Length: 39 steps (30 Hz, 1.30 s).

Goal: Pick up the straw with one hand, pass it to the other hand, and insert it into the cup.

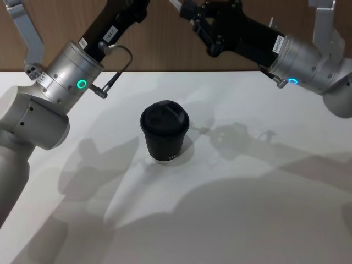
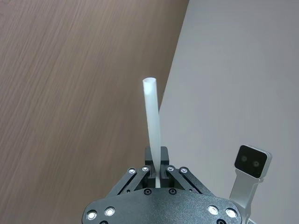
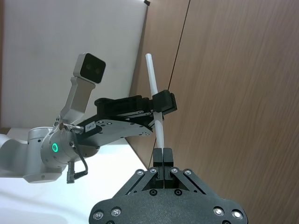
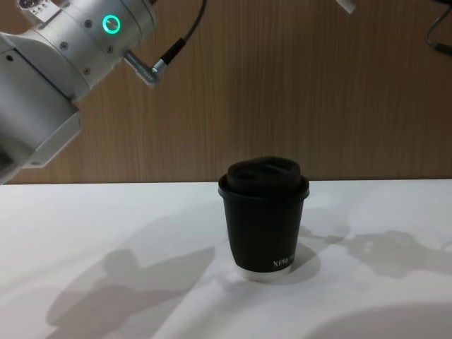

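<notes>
The white straw (image 3: 155, 98) is held high above the table, close to the wood wall, with both grippers at it. My right gripper (image 3: 163, 156) is shut on one end of it. My left gripper (image 3: 161, 106), reaching in from the side, is closing on the straw's middle. In the left wrist view the straw (image 2: 152, 121) rises from between the closing fingers of the left gripper (image 2: 156, 164), its open end free. The black cup (image 1: 164, 131) with its domed lid stands upright on the white table (image 1: 247, 209), below and between the two arms; the cup (image 4: 265, 222) also shows from the side.
The left arm's silver wrist (image 1: 74, 74) with a green ring light and the right arm's wrist (image 1: 300, 60) with a blue light both hang over the table's far edge. A brown wood wall (image 4: 296, 92) stands right behind the table.
</notes>
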Each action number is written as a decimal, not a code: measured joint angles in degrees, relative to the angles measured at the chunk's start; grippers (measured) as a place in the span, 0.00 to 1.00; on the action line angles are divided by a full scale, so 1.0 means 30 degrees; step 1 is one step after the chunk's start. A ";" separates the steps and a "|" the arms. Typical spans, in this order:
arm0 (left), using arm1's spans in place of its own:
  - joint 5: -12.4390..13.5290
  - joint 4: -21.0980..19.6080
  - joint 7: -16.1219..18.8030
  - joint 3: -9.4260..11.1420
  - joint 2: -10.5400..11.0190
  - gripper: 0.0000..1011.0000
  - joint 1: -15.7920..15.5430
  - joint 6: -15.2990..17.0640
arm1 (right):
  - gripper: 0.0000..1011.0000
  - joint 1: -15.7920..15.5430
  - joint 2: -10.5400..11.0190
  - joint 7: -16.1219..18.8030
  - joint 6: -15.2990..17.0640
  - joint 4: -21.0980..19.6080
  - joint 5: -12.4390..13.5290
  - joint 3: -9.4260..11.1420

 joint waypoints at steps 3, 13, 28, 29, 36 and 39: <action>0.0026 0.0000 0.0025 0.0046 0.0000 0.04 -0.0002 0.0016 | 0.01 0.0000 0.0006 0.0001 0.0001 0.0001 -0.0001 0.0001; 0.0026 -0.0214 0.0250 0.0156 0.0061 0.02 0.0081 0.0262 | 0.21 0.0002 -0.0008 -0.0001 -0.0002 -0.0003 0.0001 0.0000; 0.0837 -0.1166 0.1721 -0.0009 0.0699 0.02 0.0513 0.0229 | 0.66 0.0002 0.0000 0.0000 -0.0002 0.0000 0.0002 0.0000; 0.0915 -0.1244 0.1812 -0.0035 0.0784 0.02 0.0559 0.0221 | 0.69 0.0001 -0.0001 0.0000 -0.0001 -0.0001 0.0001 -0.0001; 0.1832 -0.2092 0.2797 -0.0210 0.1537 0.02 0.0957 0.0196 | 0.90 -0.0057 0.0042 -0.0018 -0.0010 -0.0024 0.0008 -0.0009; 0.2291 -0.2461 0.3230 -0.0270 0.1898 0.02 0.1162 0.0242 | 0.98 -0.0181 0.0127 -0.0025 -0.0028 -0.0123 0.0047 -0.0011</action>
